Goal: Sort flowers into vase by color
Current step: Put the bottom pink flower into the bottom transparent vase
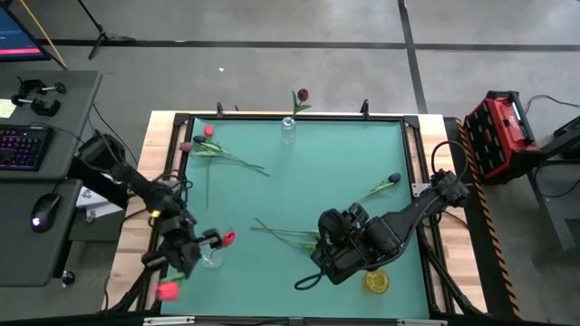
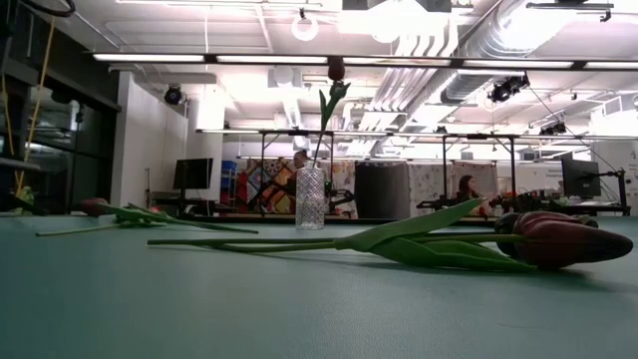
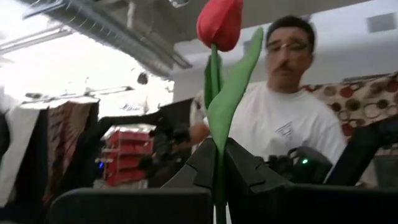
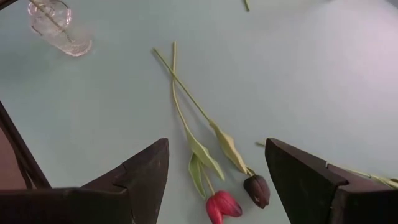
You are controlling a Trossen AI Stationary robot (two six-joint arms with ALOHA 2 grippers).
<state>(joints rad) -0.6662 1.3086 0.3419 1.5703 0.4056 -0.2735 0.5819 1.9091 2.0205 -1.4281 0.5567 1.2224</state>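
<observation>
My left gripper [image 3: 217,171] is shut on a red-pink flower [image 3: 221,25] at the table's near left corner, its head [image 1: 168,290] past the table edge. Beside it stands a small glass vase [image 1: 210,258] with a red flower [image 1: 227,237]. A second glass vase [image 1: 288,131] at the far edge holds a dark maroon flower [image 2: 336,68]. My right gripper [image 4: 214,168] hangs open above a red flower [image 4: 221,205] and a dark one [image 4: 257,190], which lie side by side on the mat. My left gripper pinches the red-pink flower's stem [image 3: 216,152] between its two fingers [image 3: 249,177], just below the long leaf. The flower sticks out past the fingertips, head outermost, lifted clear of the table.
Three more flowers [image 1: 201,145] lie at the far left of the green mat, and a dark one [image 1: 391,179] lies at the right. A yellow round object [image 1: 376,282] sits near the right front. A person shows beyond the table in the left wrist view.
</observation>
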